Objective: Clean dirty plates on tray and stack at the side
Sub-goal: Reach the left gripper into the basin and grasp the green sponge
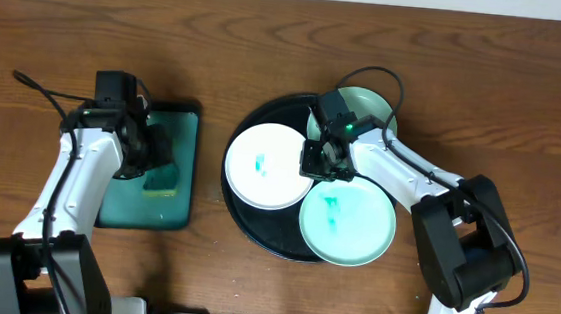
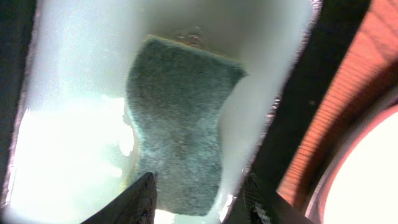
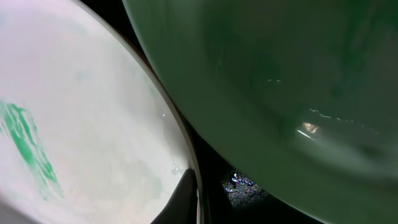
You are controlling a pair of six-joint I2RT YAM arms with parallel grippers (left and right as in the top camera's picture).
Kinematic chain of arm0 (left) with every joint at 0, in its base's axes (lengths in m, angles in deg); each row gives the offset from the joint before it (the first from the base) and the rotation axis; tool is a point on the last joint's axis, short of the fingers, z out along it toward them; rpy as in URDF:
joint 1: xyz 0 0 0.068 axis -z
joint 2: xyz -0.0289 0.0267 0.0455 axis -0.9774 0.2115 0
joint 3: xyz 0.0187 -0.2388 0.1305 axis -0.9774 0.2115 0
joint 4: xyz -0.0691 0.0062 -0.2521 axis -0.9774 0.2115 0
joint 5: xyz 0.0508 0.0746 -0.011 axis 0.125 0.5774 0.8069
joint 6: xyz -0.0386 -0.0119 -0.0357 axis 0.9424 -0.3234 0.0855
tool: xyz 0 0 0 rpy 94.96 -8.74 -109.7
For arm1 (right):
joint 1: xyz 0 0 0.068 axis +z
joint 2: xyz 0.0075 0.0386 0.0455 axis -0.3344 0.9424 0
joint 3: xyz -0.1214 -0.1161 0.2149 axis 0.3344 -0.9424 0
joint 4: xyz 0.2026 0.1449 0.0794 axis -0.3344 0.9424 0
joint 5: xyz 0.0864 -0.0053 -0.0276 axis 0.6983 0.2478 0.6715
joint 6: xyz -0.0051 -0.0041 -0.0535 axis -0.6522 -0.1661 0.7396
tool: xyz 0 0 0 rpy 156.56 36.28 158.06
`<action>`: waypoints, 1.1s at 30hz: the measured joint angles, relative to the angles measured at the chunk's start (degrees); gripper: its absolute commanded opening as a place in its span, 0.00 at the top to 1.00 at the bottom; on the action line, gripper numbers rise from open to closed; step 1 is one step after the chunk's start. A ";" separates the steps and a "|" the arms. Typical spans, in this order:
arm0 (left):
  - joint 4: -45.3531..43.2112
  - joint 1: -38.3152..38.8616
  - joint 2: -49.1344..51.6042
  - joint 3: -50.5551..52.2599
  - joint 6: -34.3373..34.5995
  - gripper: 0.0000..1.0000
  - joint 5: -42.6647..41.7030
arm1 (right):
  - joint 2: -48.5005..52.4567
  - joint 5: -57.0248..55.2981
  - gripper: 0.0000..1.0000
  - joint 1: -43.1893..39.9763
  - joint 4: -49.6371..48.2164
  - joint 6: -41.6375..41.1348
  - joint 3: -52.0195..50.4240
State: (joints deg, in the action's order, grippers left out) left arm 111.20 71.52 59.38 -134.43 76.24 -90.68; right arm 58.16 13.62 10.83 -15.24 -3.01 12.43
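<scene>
The round black tray (image 1: 243, 222) holds three plates. A white plate (image 1: 265, 166) with a teal smear lies on its left side. A mint plate (image 1: 348, 221) with a teal smear lies at the front right, and another mint plate (image 1: 370, 106) at the back. My right gripper (image 1: 320, 162) is shut on the right rim of the white plate (image 3: 74, 124). Two dark fingertips show, one on each side of that rim, with the mint plate (image 3: 280, 81) looming beside it. My left gripper (image 1: 155, 162) is open, straddling the near end of a sponge (image 2: 177, 124).
The sponge (image 1: 163, 181) lies in a rectangular green tray (image 1: 184, 134) left of the black tray. Bare wooden table (image 1: 488, 73) surrounds both trays. The right arm's base (image 1: 464, 252) stands at the front right.
</scene>
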 measured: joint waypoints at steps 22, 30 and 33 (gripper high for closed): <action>-3.89 0.00 10.99 0.00 -0.15 0.76 2.54 | 0.00 0.02 0.99 0.00 0.26 0.00 0.04; -5.25 0.04 11.19 0.00 -1.07 0.92 1.86 | 0.00 0.20 0.99 0.00 0.76 0.00 0.13; -4.72 0.04 10.99 -0.02 -1.07 0.93 1.42 | 0.00 0.31 0.99 0.00 1.05 0.00 0.17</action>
State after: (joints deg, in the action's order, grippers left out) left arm 106.48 71.57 70.38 -134.45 75.17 -89.25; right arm 58.16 13.92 10.83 -14.20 -3.01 12.60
